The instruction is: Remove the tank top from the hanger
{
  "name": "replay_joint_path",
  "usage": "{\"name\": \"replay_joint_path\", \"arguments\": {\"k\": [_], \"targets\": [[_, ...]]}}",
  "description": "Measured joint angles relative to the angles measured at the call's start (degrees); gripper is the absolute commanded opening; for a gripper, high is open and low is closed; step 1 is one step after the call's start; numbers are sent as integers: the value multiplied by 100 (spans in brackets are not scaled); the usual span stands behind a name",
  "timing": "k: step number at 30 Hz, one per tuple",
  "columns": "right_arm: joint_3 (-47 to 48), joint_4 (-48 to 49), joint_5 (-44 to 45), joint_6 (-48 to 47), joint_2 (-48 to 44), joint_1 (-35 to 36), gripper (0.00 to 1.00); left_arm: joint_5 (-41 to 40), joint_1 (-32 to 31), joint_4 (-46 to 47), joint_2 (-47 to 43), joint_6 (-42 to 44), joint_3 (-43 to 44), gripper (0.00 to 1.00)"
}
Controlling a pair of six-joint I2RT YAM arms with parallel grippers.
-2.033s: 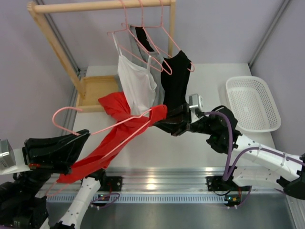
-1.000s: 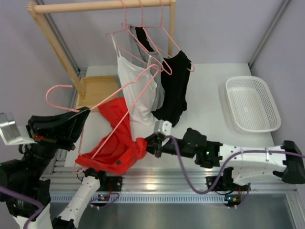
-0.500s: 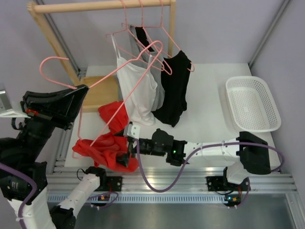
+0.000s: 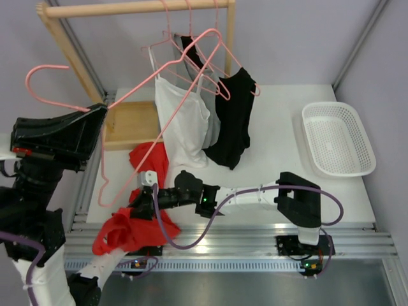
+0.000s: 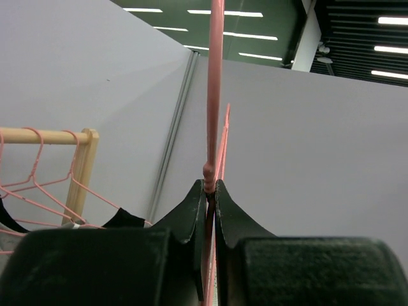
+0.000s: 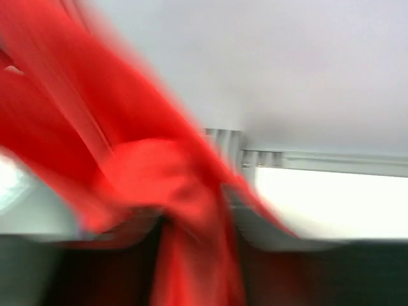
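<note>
The red tank top (image 4: 131, 226) lies bunched at the table's near left edge, with a fold reaching up to the left middle. My right gripper (image 4: 145, 205) is closing on it. The right wrist view is blurred, with red cloth (image 6: 185, 191) filling the space between the jaws. My left gripper (image 4: 97, 115) is raised high at the left and shut on the pink hanger (image 4: 162, 89) near its hook. The left wrist view shows the hanger wire (image 5: 214, 95) pinched between the fingertips (image 5: 199, 201). The hanger's lower corner hangs just above the cloth; I cannot tell whether they touch.
A wooden rack (image 4: 134, 7) at the back carries pink hangers with a white top (image 4: 182, 121) and a black top (image 4: 234, 115). A wooden tray (image 4: 131, 124) sits at the back left. A white basket (image 4: 338, 137) stands at the right.
My left gripper has lifted the hanger up and to the left. My right gripper has pulled the red top down and toward the near left edge, stretching it away from the hanger.
</note>
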Motion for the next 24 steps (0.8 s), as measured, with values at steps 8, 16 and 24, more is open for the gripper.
{"name": "replay_joint_path", "arguments": {"k": [8, 16, 24], "targets": [[367, -33, -785, 452, 315, 28, 0, -136, 0, 1733, -238, -490, -1735, 0], [-741, -496, 645, 417, -507, -4, 0, -321, 0, 2306, -474, -396, -1858, 0], [-1753, -1462, 2299, 570, -1316, -173, 0, -645, 0, 2367, -951, 188, -1738, 0]]}}
